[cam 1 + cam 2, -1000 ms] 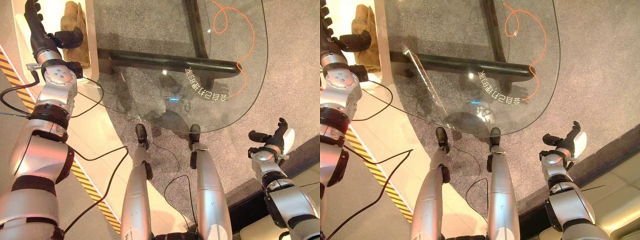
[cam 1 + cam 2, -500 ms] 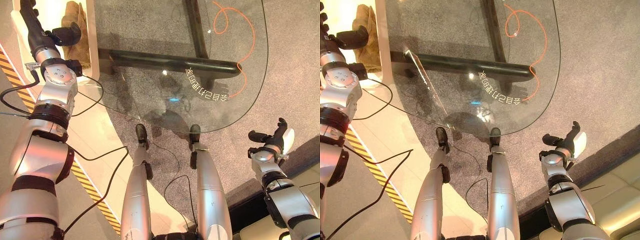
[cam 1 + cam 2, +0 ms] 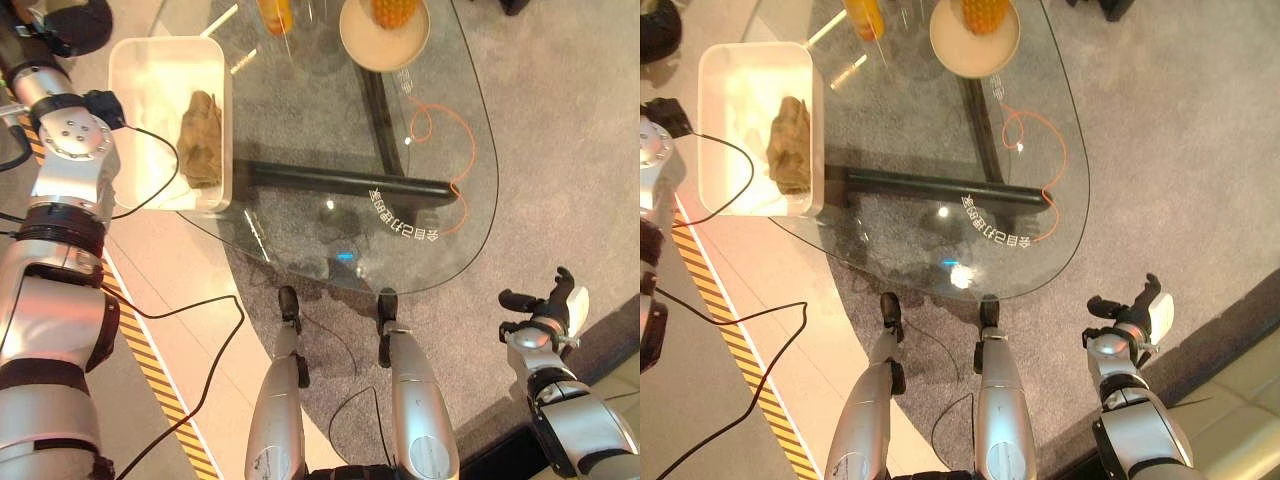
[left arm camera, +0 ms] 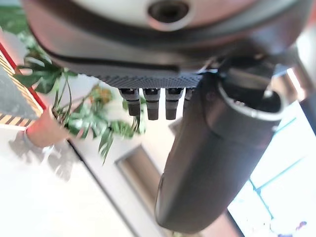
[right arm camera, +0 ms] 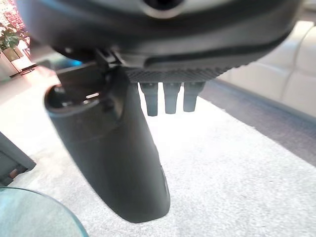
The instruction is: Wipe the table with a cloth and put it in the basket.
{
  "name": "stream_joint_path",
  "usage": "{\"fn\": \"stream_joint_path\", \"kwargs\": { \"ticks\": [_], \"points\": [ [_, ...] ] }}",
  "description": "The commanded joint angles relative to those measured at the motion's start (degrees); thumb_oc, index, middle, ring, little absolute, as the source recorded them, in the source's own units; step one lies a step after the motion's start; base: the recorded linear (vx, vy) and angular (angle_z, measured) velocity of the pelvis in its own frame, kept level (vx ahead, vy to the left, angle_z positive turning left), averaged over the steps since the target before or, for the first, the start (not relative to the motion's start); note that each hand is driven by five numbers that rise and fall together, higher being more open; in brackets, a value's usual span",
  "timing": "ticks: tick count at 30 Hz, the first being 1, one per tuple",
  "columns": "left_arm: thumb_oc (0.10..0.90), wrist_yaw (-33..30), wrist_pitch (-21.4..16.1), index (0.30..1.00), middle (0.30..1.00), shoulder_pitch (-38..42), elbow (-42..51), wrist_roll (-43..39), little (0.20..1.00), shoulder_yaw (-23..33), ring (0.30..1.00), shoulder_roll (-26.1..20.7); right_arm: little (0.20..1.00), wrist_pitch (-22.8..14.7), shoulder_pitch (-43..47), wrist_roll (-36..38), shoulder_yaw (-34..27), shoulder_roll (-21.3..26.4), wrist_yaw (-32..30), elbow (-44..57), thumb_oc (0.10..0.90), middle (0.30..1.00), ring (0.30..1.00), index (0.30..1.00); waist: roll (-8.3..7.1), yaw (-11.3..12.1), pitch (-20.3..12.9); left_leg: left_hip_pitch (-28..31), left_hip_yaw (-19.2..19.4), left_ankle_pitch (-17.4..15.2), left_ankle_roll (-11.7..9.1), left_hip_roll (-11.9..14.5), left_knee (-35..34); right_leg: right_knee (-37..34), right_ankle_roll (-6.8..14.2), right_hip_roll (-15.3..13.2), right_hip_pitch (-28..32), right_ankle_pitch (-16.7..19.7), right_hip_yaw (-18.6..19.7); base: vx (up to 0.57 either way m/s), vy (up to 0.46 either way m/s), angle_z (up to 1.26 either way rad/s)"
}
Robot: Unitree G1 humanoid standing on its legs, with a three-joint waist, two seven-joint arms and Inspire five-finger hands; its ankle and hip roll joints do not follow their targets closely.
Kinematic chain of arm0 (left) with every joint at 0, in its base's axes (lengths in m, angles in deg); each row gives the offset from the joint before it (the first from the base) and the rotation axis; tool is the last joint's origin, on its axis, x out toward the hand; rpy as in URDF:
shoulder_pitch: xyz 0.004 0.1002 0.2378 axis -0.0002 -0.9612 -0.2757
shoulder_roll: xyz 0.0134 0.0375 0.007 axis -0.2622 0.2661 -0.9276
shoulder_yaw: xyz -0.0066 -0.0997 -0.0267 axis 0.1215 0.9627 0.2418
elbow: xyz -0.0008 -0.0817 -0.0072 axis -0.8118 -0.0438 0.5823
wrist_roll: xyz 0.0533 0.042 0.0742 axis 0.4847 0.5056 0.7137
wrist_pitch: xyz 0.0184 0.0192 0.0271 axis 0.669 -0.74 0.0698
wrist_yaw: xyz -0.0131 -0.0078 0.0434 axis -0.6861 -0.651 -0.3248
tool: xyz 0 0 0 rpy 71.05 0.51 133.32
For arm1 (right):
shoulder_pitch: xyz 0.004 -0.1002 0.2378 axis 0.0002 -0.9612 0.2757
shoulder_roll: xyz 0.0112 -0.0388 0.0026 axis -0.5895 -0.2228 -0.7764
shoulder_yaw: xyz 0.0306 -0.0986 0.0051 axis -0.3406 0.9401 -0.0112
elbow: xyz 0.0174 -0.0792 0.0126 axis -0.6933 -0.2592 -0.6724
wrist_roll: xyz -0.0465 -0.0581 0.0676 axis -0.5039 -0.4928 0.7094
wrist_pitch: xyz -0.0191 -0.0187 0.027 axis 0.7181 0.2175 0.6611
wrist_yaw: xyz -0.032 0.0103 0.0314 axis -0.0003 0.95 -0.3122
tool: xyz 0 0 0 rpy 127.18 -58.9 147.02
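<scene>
We see the crumpled brown cloth [image 3: 201, 138] lying inside the white rectangular plastic basket [image 3: 141, 55] at the far left edge of the oval glass desk [image 3: 300, 230], so the job looks done. Our left hand [image 4: 207, 148] is held open to the left of the basket, our right hand [image 3: 545, 300] relaxed low at the right. The risk: the basket overhangs the desk's rim, so a nudge could tip it; the left hand is cut off overhead.

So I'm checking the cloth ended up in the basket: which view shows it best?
The right eye view: the brown cloth lies crumpled inside the white basket, with the whole rim showing. The left eye view shows it too, its basket farther from the picture's left edge. The wrist views face away.
</scene>
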Motion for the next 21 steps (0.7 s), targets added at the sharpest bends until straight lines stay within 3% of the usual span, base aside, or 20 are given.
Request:
{"fn": "stream_joint_path", "kwargs": {
  "ticks": [1, 8, 12, 17, 21],
  "points": [
    [0.800, 1.6, -5.7, 0.900, 0.900, -2.1, -0.4, -2.7, 0.900, 4.8, 0.900, -6.0, 0.900, -1.4, -6.3, 0.5, -2.3, 3.5, 0.4, -3.0, 0.800, 0.900, 0.900, 0.900, -1.45, 0.8, -9.6, 3.6, 2.0, -7.6, -0.7, -2.2, -0.9, -16.8, 2.7, -0.7, 7.0, 6.3, 1.2, 0.03, -0.015, 0.04],
    [0.800, 9.1, -6.8, 0.900, 0.900, -16.4, 0.4, -5.0, 0.900, 12.8, 0.900, -6.1, 0.900, -1.8, -12.9, 0.3, -5.7, 3.7, 3.5, -4.4, 0.800, 0.900, 0.900, 0.900, -0.92, 2.3, -15.8, 11.4, 1.8, -8.7, -0.6, -2.6, -3.6, -21.4, 3.3, -1.4, 16.2, 6.2, -0.3, 0.01, -0.008, 0.02],
    [0.800, 13.5, -6.9, 0.900, 0.900, -26.7, 0.8, -5.5, 0.900, 19.1, 0.900, -4.4, 0.900, 0.1, -16.7, -0.1, -7.2, 3.0, 6.4, -4.9, 0.800, 0.900, 0.900, 0.900, -1.09, 3.2, -19.9, 15.2, 1.5, -9.7, -0.5, -2.5, -3.7, -22.2, 3.5, -1.8, 20.7, 5.9, -1.1, 0.08, -0.016, 0.09],
    [0.800, 21.1, -5.0, 0.900, 0.900, -43.1, 0.6, -1.6, 0.900, 26.3, 0.900, 2.4, 0.900, 4.1, -21.6, -3.0, -9.5, 0.9, 10.5, -6.2, 0.800, 0.900, 0.900, 0.900, -1.55, 5.0, -25.3, 20.1, 0.6, -11.1, -0.6, -1.9, -4.0, -24.2, 4.2, -2.5, 26.9, 5.9, -2.6, 0.15, -0.031, 0.13],
    [0.800, 25.6, -4.3, 0.900, 0.900, -53.6, -2.0, 0.9, 0.900, 27.8, 0.900, 8.7, 0.900, 6.1, -24.6, -5.4, -10.4, -0.5, 13.1, -6.8, 0.800, 0.900, 0.900, 0.900, -1.99, 5.8, -27.1, 22.0, 0.4, -11.9, -0.8, -1.5, -4.0, -25.9, 5.1, -3.0, 29.7, 6.5, -4.0, 0.06, -0.014, 0.06]
  ]
}}
